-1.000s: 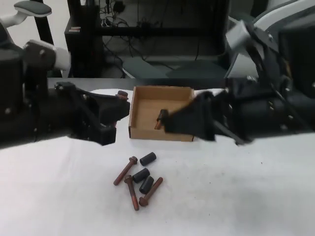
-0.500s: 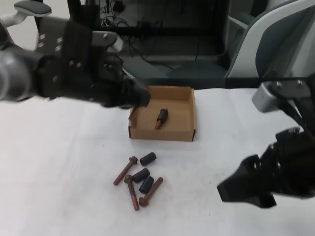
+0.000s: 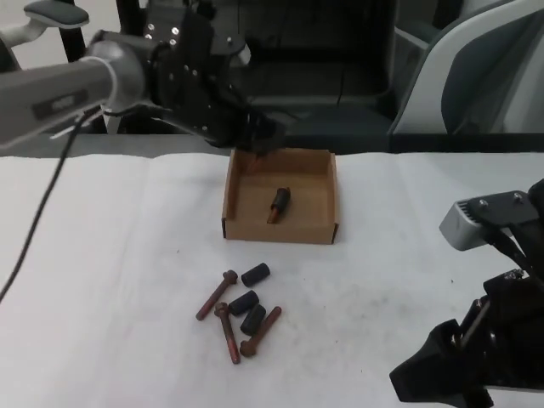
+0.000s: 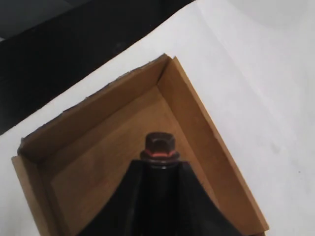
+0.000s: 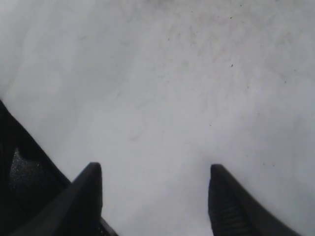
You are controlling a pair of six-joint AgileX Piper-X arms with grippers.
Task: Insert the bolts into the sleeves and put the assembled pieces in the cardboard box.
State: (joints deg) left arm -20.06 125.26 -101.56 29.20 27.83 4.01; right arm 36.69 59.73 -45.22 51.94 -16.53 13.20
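My left gripper point(image 4: 158, 167) is clamped on a bolt point(image 4: 159, 145) above a corner of the cardboard box point(image 4: 211, 142). The bolt's long axis runs across my fingers, hex head poking up, away from the box floor. My right gripper point(image 5: 155, 169) hangs wide open over the white cloth point(image 5: 172, 73).

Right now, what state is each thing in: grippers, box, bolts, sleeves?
Brown cardboard box: open-topped, one assembled piece lying inside.
Left gripper: shut on a rusty hex-head bolt, over the box.
Right gripper: open, empty.
Three loose rusty bolts: lying, not inserted.
Three black cylindrical sleeves: lying, empty.
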